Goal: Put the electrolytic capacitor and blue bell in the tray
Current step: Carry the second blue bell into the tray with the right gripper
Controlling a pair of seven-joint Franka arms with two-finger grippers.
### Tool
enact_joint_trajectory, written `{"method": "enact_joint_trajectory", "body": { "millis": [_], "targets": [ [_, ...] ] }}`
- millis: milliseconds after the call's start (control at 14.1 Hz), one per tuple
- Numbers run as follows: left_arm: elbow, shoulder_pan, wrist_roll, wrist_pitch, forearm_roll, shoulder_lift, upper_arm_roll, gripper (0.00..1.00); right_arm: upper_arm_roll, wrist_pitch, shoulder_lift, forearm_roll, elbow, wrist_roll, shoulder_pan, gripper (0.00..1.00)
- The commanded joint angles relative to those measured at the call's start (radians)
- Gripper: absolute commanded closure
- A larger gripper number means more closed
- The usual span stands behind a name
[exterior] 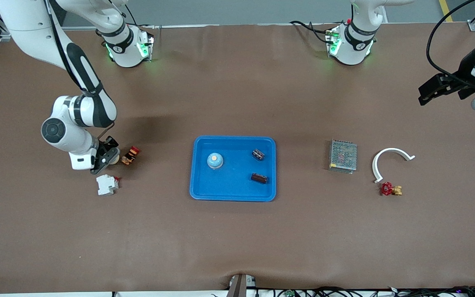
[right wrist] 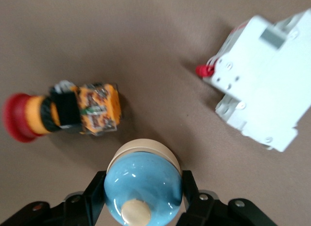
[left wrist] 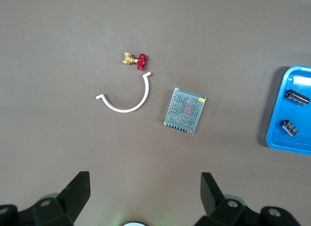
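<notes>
Tray [exterior: 232, 194]: shallow bright blue rectangle in the middle of the table.
In the tray: one blue bell [exterior: 215, 160] toward the right arm's end, and two dark capacitors [exterior: 258, 154] toward the left arm's end, apart from each other.
Right gripper [right wrist: 142, 194]: low at the right arm's end of the table, fingers closed on a second blue bell [right wrist: 143, 187] with a cream button.
Beside it: an orange switch with a red cap [exterior: 130, 155] and a white breaker [exterior: 106, 184].
Left gripper [left wrist: 146, 187]: fingers spread wide, holding nothing, waiting high over the left arm's end.
Below it: a metal mesh box [exterior: 343, 156], a white curved clip [exterior: 390, 159], a small red-handled brass valve [exterior: 391, 189].
</notes>
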Motion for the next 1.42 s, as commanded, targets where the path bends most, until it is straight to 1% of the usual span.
{"method": "enact_joint_trajectory", "body": {
  "millis": [0,142,284,355,426,639,781,923,1136,1349],
  "targets": [
    [-0.1,-0.02,0.013,0.053,-0.015,-0.078,0.018,0.0,0.002,-0.232,-0.056,0.021,0.138,0.125,0.037,0.67],
    [-0.094,-0.017,0.013,0.046,-0.013,-0.08,0.017,0.0,0.004,-0.349,-0.068,0.021,0.23,0.222,0.062,0.67],
    [-0.094,-0.014,0.014,0.048,-0.01,-0.078,0.014,0.0,0.005,-0.442,-0.068,0.026,0.322,0.359,0.11,0.67],
    [-0.094,-0.012,0.014,0.048,-0.012,-0.078,0.012,0.0,0.005,-0.473,-0.067,0.03,0.367,0.444,0.144,0.67],
    [-0.095,-0.012,0.014,0.048,-0.012,-0.078,0.011,0.0,0.004,-0.493,-0.064,0.055,0.398,0.533,0.179,0.67],
    [-0.095,-0.015,0.014,0.051,-0.01,-0.072,0.009,0.0,0.002,-0.466,-0.055,0.111,0.445,0.784,0.273,0.67],
    [-0.097,-0.017,0.014,0.051,-0.01,-0.069,0.006,0.0,0.002,-0.431,-0.026,0.115,0.484,0.956,0.344,0.67],
    [-0.097,-0.015,0.014,0.051,-0.012,-0.069,0.006,0.0,0.002,-0.371,-0.004,0.115,0.487,1.061,0.384,0.68],
    [-0.095,-0.018,0.014,0.053,-0.009,-0.069,0.006,0.0,0.002,-0.253,0.06,0.116,0.496,1.165,0.413,0.68],
    [-0.097,-0.021,0.019,0.053,-0.007,-0.069,0.006,0.0,0.002,-0.237,0.166,0.113,0.597,1.334,0.465,0.68]
  ]
}}
